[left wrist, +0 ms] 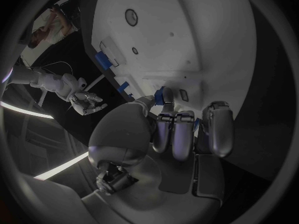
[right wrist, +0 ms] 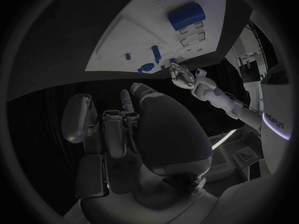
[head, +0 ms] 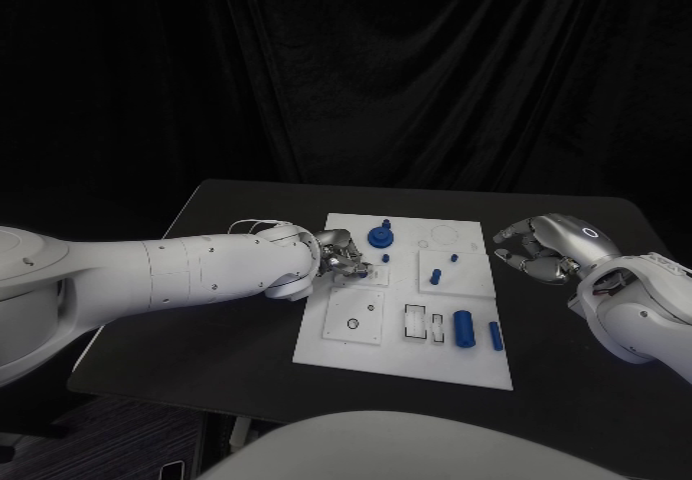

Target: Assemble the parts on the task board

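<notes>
The white task board (head: 404, 345) lies mid-table. My left hand (head: 335, 256) hangs over its left edge, fingers curled, pinching a small blue part (left wrist: 163, 95) between thumb and fingertips close above the board (left wrist: 187, 35). A blue round part with a peg (head: 379, 236) stands at the board's far side, just beyond that hand. Two small blue pegs (head: 451, 258) (head: 434, 272) stand in the middle. A thick blue cylinder (head: 463, 328) and a thinner one (head: 495, 335) lie near the right front. My right hand (head: 545, 248) hovers off the board's right edge, fingers apart, holding nothing.
Outlined slots (head: 415, 322) and a ring-shaped recess (head: 353, 324) mark the board's front half. The black table (head: 216, 330) has bare room to the left of the board and in front of it. A dark curtain hangs behind the table.
</notes>
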You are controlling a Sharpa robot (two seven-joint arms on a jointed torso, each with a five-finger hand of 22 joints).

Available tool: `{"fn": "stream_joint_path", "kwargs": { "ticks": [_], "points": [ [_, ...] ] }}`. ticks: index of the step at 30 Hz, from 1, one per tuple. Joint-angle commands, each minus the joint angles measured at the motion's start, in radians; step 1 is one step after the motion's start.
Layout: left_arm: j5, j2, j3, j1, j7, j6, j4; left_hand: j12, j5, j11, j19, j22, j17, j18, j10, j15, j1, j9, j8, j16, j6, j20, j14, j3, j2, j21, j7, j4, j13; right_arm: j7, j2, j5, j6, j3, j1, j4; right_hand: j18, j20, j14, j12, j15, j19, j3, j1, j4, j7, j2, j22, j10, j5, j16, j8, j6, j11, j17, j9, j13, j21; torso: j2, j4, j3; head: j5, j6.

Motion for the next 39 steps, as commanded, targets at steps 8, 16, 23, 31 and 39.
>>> {"fn": "stream_joint_path", "kwargs": {
  "ticks": [8, 16, 23, 31, 39],
  "points": [
    [0.007, -0.034, 0.001, -0.009, 0.124, -0.146, 0.048, 0.004, 0.059, -0.006, 0.008, 0.123, 0.263, 0.009, 0.106, -0.007, 0.031, 0.002, 0.003, 0.007, -0.002, -0.007, 0.108, 0.043, -0.017, 0.002, -0.002, -0.013, 0.263, -0.018, -0.003, -0.004, 0.001, 0.001, -0.004, 0.0, 0.019, -0.001, 0.076, -0.005, 0.005, -0.005, 0.005, 0.006, 0.002, 0.0, -0.004, 0.153, 0.043, 0.005, -0.004, -0.005, 0.007, 0.009, 0.188, -0.001, 0.185, -0.005, 0.0, 0.0001, 0.0004, -0.002, 0.0],
    [-0.041, -0.057, 0.001, -0.025, 0.087, -0.228, 0.077, 0.004, 0.066, -0.006, 0.003, 0.121, 0.263, 0.011, 0.106, -0.007, 0.039, 0.004, 0.005, 0.007, 0.0, -0.007, 0.108, 0.07, -0.025, -0.005, -0.001, -0.012, 0.263, -0.018, -0.005, -0.004, 0.0, 0.001, -0.007, -0.001, 0.019, -0.001, 0.076, -0.005, 0.005, -0.005, 0.005, 0.006, 0.002, 0.0, -0.004, 0.153, 0.043, 0.005, -0.004, -0.005, 0.007, 0.009, 0.188, -0.001, 0.185, -0.005, 0.0, 0.0, 0.0001, -0.002, 0.0],
    [-0.108, -0.059, 0.001, -0.035, 0.03, -0.21, 0.083, 0.004, 0.039, -0.006, 0.007, 0.125, 0.263, 0.009, 0.106, -0.007, 0.025, 0.004, 0.007, 0.007, 0.007, -0.007, 0.108, 0.076, -0.03, -0.002, -0.001, 0.002, 0.263, -0.017, -0.008, -0.004, -0.005, 0.001, -0.009, 0.0, 0.019, -0.001, 0.076, -0.005, 0.005, -0.005, 0.005, 0.006, 0.002, 0.0, -0.004, 0.153, 0.043, 0.005, -0.004, -0.005, 0.007, 0.009, 0.188, -0.001, 0.185, -0.005, 0.0, 0.0002, 0.0009, -0.004, 0.0],
    [-0.122, -0.05, 0.001, -0.04, -0.005, -0.185, 0.083, 0.004, 0.033, -0.011, 0.016, 0.133, 0.263, 0.007, 0.106, -0.011, 0.02, 0.005, 0.017, 0.007, 0.035, -0.01, 0.108, 0.086, -0.034, 0.005, -0.009, 0.005, 0.263, -0.013, -0.007, -0.003, -0.01, 0.001, -0.009, 0.0, 0.019, -0.001, 0.076, -0.005, 0.005, -0.005, 0.005, 0.006, 0.002, 0.0, -0.004, 0.153, 0.043, 0.005, -0.004, -0.005, 0.007, 0.009, 0.188, -0.001, 0.185, -0.005, 0.0, -0.0009, -0.0003, -0.004, 0.0],
    [-0.124, -0.036, 0.001, -0.042, -0.02, -0.153, 0.077, 0.004, 0.024, -0.013, 0.017, 0.134, 0.263, 0.007, 0.106, -0.013, 0.013, 0.003, 0.018, 0.007, 0.044, -0.012, 0.108, 0.088, -0.038, 0.005, -0.011, 0.009, 0.263, -0.005, -0.007, -0.003, -0.019, 0.001, -0.009, 0.0, 0.019, -0.001, 0.076, -0.006, 0.005, -0.005, 0.008, 0.006, 0.0, 0.0, -0.005, 0.152, 0.042, 0.006, -0.005, -0.006, 0.008, 0.008, 0.187, -0.003, 0.184, -0.007, 0.0, -0.0007, -0.0002, -0.006, 0.0]
  ]
}}
